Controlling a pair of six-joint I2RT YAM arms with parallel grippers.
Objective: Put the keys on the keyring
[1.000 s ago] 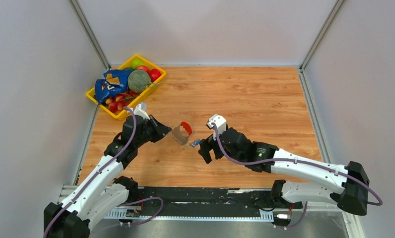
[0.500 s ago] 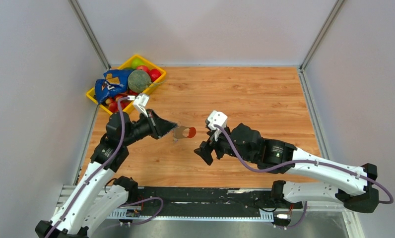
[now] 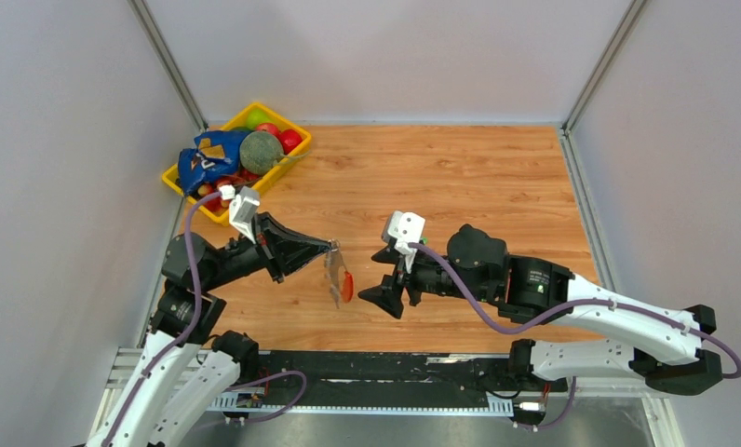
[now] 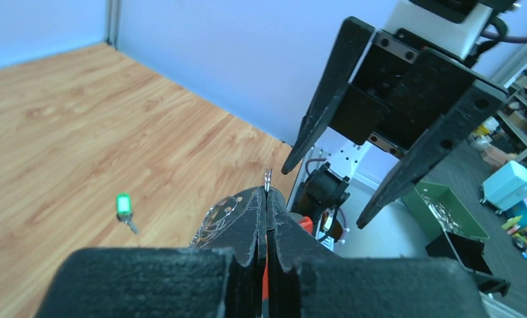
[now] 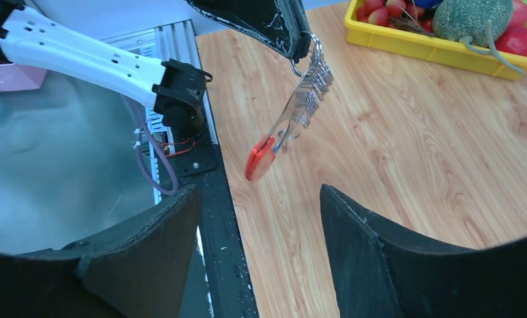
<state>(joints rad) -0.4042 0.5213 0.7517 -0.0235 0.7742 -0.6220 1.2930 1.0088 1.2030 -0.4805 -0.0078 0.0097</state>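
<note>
- Your left arm reaches out high from its base toward the middle of the table [image 3: 497,177]. The forearm is near level and the wrist points straight at the other arm.
- Your left gripper [image 3: 332,248] is clamped tight on the top ring of the keyring [image 3: 337,276]. The wrist view shows no gap between the pads.
- The keyring hangs in the air from that pinch. Its silvery chain slopes down to the red piece [image 5: 259,159] at the bottom end.
- A speck of blue sits right against the red piece, too small to say what it is.
- Your right arm is bent at the elbow, with the forearm stretched toward the keyring.
- Your right gripper [image 3: 371,277] is spread wide and holds nothing. Its two fingers face the keyring, just beside it and not touching.
- The green key [image 4: 123,204] lies flat and loose on the table, apart from the keyring.
- The yellow tray [image 5: 413,52] of fruit sits well apart from the keyring, beyond your left arm.
</note>
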